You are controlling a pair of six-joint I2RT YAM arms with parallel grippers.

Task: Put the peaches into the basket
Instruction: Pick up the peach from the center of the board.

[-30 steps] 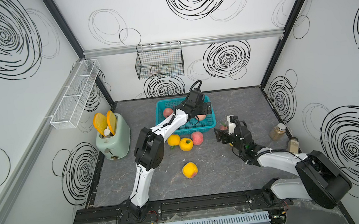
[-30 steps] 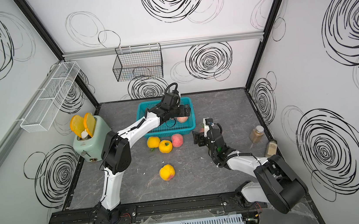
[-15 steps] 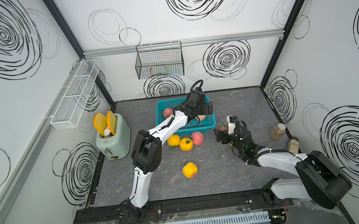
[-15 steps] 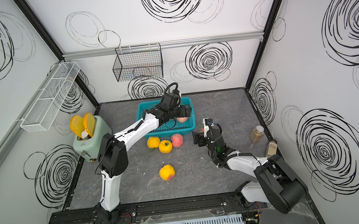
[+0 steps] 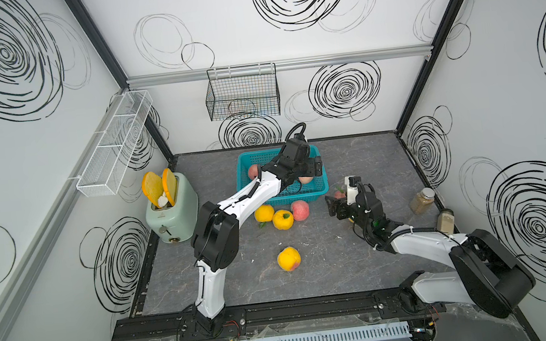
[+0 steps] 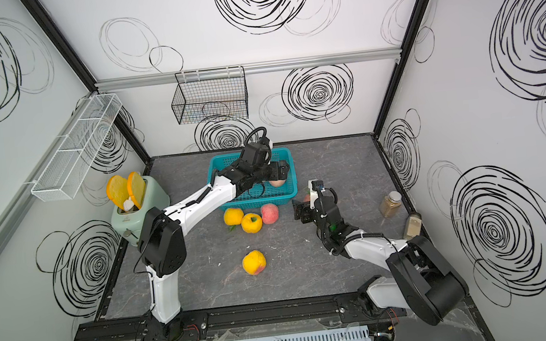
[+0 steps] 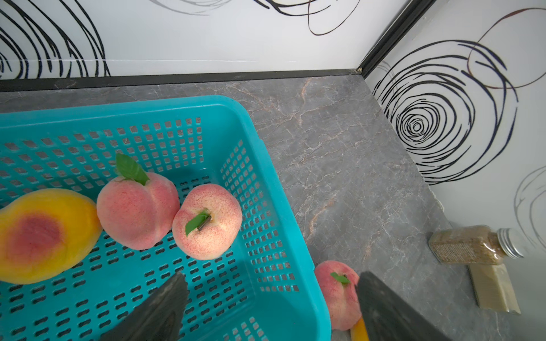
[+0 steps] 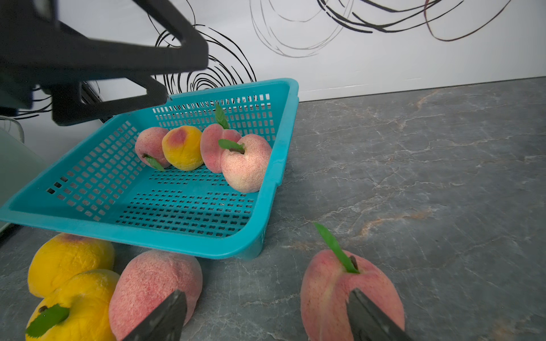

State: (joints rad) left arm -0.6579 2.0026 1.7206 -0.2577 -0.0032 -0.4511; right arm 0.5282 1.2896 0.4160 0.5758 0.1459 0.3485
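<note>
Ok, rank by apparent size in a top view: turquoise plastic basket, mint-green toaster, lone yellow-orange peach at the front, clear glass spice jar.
1. Turquoise plastic basket, partly behind the left arm.
2. Mint-green toaster.
3. Lone yellow-orange peach and clear glass spice jar: about alike, unranked.

Basket (image 5: pixel 301 194) contents: mostly hidden beneath left arm (image 5: pixel 250 194) in both top views. Yellow peach (image 7: pixel 38 236): cut by picture edge. Pink peach (image 8: pixel 339 292): underside cut off.

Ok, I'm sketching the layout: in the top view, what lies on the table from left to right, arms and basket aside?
The toaster → yellow peach → second yellow peach → pink peach → brown spice jar → pale jar. The lone front peach overlaps them, so it is omitted.
</note>
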